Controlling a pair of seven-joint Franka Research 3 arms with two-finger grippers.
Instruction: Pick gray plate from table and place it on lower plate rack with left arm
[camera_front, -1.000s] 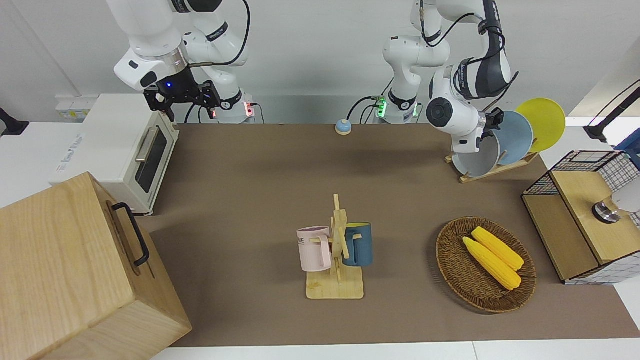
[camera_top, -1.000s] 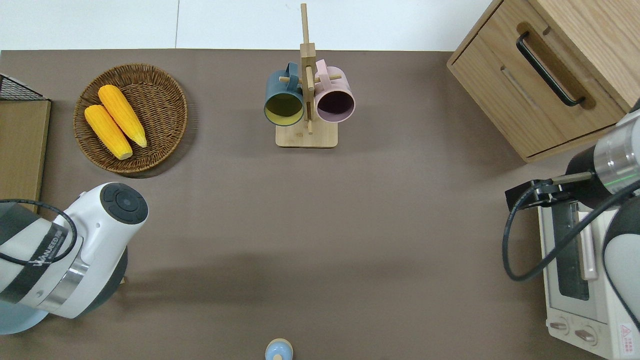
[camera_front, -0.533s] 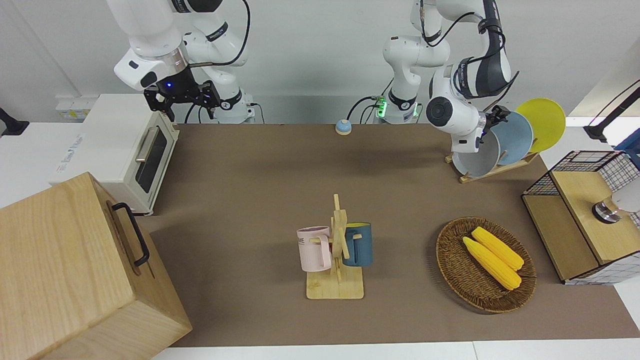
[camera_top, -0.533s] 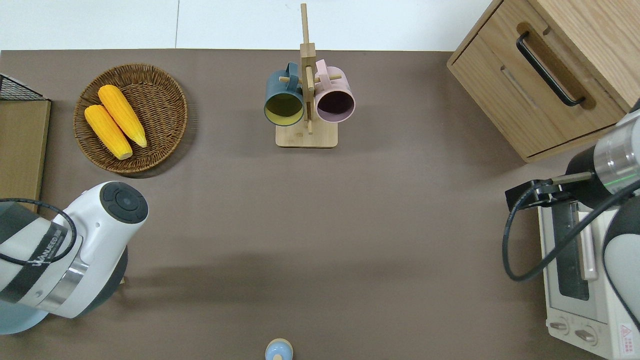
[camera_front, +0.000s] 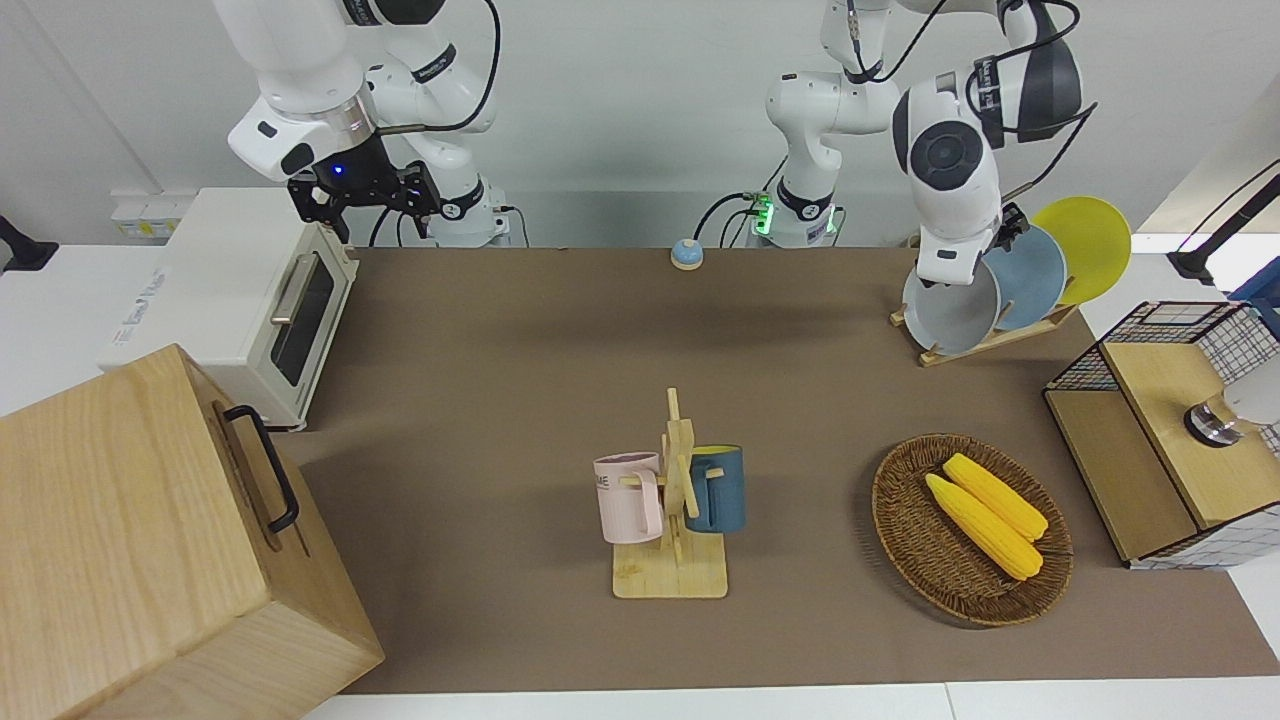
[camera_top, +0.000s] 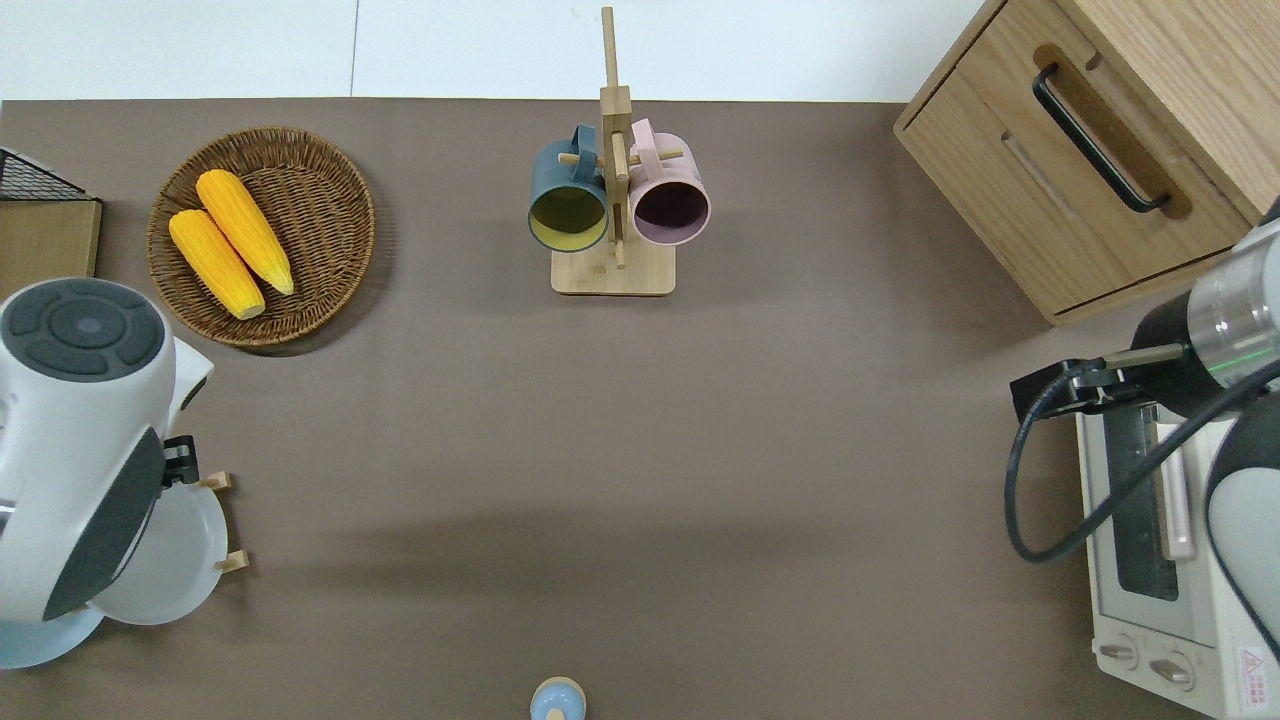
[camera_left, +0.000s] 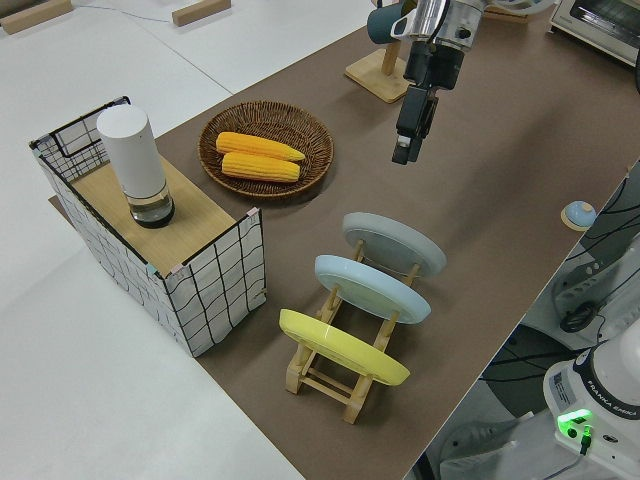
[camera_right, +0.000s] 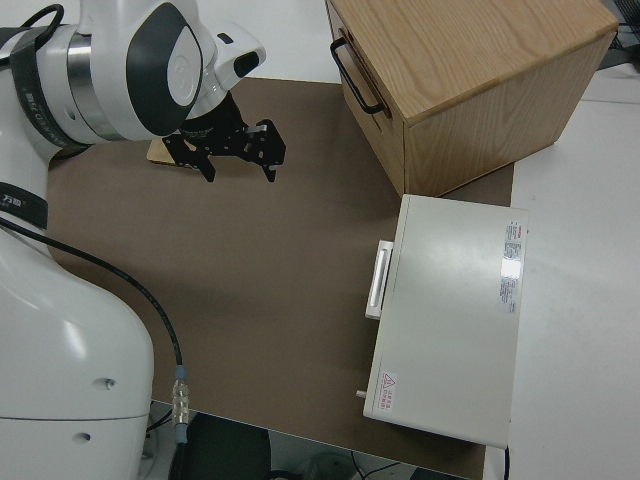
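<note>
- Left gripper hangs in the air over the end of the lower plate rack that is farthest from the robots, pointing down. It holds nothing, and whether it is open or closed cannot be told.
- In the left side view the left gripper is clear of the gray plate, with no contact.
- The gray plate stands tilted on the lower plate rack, in the slot farthest from the robots and toward the right arm's end of the rack.
- 2 more plates lean on the same rack: a light blue plate in the middle slot and a yellow plate in the slot nearest to the robots. All 3 lean the same way, each apart from the next.
- The rack sits on the brown table mat at the left arm's end of the table.
- A wicker basket holding 2 corn cobs lies farther from the robots than the rack.
- A wire-sided wooden box stands beside the rack at the table's edge, with a white cylinder upright on top.
- A wooden mug stand with a pink mug and a dark blue mug stands mid-table, well apart from the rack.
- Right gripper is parked, jaws spread and empty.
</note>
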